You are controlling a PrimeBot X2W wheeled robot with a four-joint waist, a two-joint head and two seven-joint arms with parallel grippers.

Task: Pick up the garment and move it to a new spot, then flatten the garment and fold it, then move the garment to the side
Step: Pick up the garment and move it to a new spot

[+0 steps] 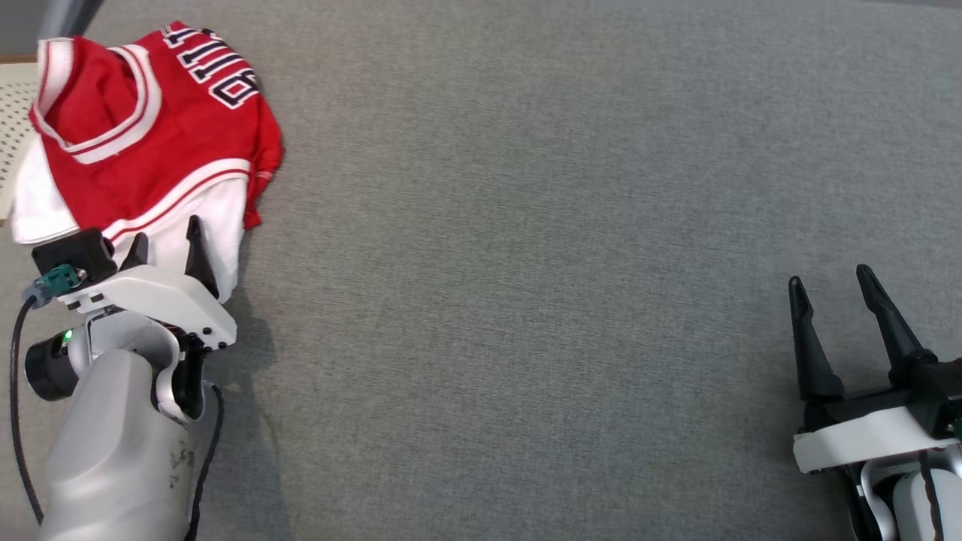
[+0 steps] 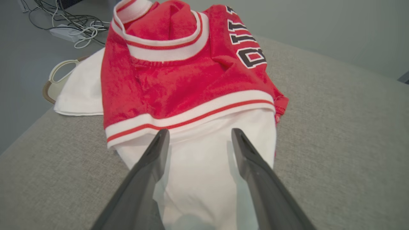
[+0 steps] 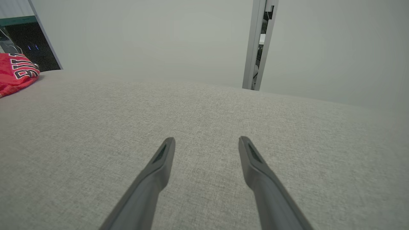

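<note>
The garment (image 1: 150,128), a red jersey with white trim and dark lettering, lay bunched in the far left corner of the grey padded surface (image 1: 526,263). Its collar was turned up and a white panel spread toward the near side, and one white fold seemed to reach the left edge. It was neither flat nor neatly squared, so I judged the flattening and folding still had to be done, or done again. The left gripper (image 1: 167,231) stood over that white panel just below the red-striped hem, its two dark fingers spread well apart with nothing between them. Whether the tips pressed into the cloth or hung just above it I couldn't tell. It looked set there because the loose white edge was the easiest part to pinch, being thin, free and nearest the arm. The right gripper (image 1: 830,276) waited near the near right corner, well apart from the jersey, fingers equally wide and empty above bare fabric. I took it to be kept clear so the middle of the surface stayed free for laying the jersey out. A one-handed pinch might lift only the top layer and leave the rest dragging.
</note>
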